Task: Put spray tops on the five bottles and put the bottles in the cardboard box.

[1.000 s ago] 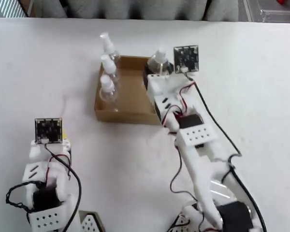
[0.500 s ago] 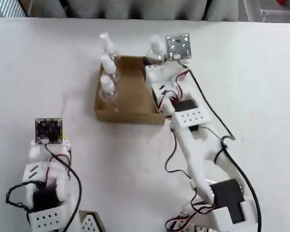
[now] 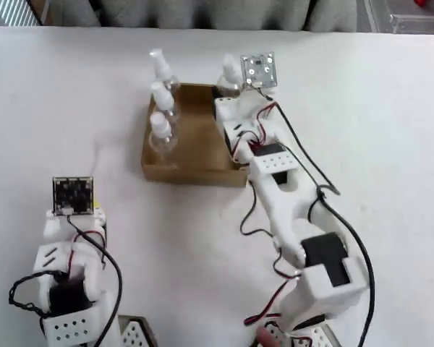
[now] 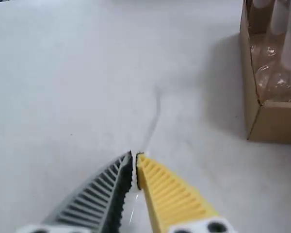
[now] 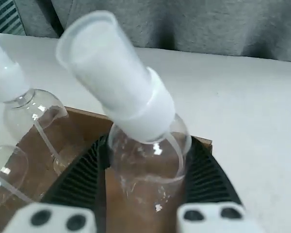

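Note:
The cardboard box sits mid-table with three capped clear bottles standing along its left wall. My right gripper is shut on a fourth clear bottle with a white spray top, tilted, at the box's far right corner. Two of the boxed bottles stand across the box from it. My left gripper is shut with nothing in it, low over bare table near the front left; the box lies off to its side.
The right arm stretches from the front edge along the box's right side, with loose cables. The left arm is folded at the front left. Grey fabric hangs behind the table's far edge.
The right arm has carried the held bottle farther back and left, from the box's right wall to its far right corner. The left arm has not moved.

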Controlling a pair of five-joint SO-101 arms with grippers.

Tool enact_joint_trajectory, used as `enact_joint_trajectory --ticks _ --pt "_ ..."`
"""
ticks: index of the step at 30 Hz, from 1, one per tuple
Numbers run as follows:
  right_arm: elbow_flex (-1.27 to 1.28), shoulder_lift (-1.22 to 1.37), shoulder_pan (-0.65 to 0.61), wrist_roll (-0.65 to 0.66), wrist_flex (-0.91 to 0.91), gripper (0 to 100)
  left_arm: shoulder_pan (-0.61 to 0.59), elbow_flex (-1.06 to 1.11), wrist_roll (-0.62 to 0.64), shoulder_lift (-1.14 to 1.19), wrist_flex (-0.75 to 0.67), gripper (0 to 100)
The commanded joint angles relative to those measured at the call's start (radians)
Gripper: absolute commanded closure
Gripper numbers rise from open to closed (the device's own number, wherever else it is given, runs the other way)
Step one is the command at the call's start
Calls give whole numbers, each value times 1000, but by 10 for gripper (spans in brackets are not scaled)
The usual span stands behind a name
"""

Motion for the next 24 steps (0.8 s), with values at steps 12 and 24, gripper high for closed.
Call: enact_joint_trajectory --ticks 12,24 --pt "-199 182 56 15 -25 981 -4 -2 -12 -5 -5 976" --pt "-209 208 47 15 -25 980 -4 -2 -12 -5 -5 976"
